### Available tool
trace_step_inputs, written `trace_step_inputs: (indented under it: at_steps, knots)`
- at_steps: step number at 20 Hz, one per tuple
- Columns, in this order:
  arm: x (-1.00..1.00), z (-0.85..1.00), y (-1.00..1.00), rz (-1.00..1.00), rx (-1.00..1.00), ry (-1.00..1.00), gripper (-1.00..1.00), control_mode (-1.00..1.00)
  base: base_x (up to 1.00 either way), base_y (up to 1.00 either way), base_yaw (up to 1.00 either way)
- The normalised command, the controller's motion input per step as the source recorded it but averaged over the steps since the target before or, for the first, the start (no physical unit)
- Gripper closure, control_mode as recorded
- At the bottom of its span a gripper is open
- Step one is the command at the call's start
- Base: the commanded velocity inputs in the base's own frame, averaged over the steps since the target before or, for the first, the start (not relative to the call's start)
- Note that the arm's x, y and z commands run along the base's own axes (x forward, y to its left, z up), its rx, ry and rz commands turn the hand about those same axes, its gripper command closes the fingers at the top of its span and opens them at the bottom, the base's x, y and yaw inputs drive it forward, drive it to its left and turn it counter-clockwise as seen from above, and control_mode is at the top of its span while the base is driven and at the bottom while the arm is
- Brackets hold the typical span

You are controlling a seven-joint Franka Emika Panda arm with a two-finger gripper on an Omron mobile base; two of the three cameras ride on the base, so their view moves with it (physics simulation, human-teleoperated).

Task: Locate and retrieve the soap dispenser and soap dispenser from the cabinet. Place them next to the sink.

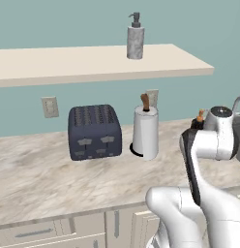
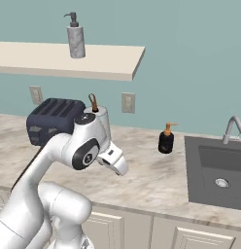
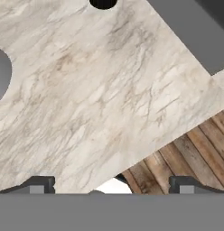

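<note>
1. My hand (image 3: 112, 187) is spread wide and holds nothing; its two dark fingertips (image 3: 39, 184) stand far apart at the bottom of the hand view.
2. The hand looks down on the marbled desk (image 3: 95, 99), over its near edge, with the wooden floor (image 3: 190, 149) showing beyond that edge.
3. The grey speckled soap dispenser (image 1: 135, 38) with the dark pump stands upright on the cream cabinet shelf (image 1: 68, 63), near the shelf's right end and close to the wall.
4. The black soap dispenser (image 2: 166, 138) with the orange pump stands upright on the desk, just left of the sink (image 2: 217, 170) and apart from its rim.
5. The sink is a grey basin set into the desk at the right, with a curved silver faucet (image 2: 232, 127) at its far side.
6. A dark blue toaster (image 1: 94, 131) sits on the desk at the left, under the shelf.
7. A white paper-towel roll (image 1: 145, 131) with a brown peg stands just right of the toaster, apart from it.
8. My arm (image 2: 69, 151) bends over the desk's near edge, in front of the toaster and the roll.
9. Two wall outlets (image 2: 128, 102) sit on the teal wall below the shelf.
</note>
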Motion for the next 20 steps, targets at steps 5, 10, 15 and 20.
trace_step_inputs:
  at_steps: [5, 10, 15, 20]
  knots:
    - [-0.47, 0.59, 0.26, 0.12, 0.0, -0.21, -1.0, -1.0, 0.0, 0.0, 0.0]
    - [-0.2, 0.59, 0.28, 0.03, 0.06, -0.18, -1.0, -1.0, 0.0, 0.0, 0.0]
    - [-0.1, 0.66, 0.43, 0.06, 0.04, -0.1, -1.0, -1.0, 0.0, 0.0, 0.0]
    - [-0.11, 0.61, 0.48, 0.18, -0.04, -0.01, -1.0, -1.0, 0.0, 0.0, 0.0]
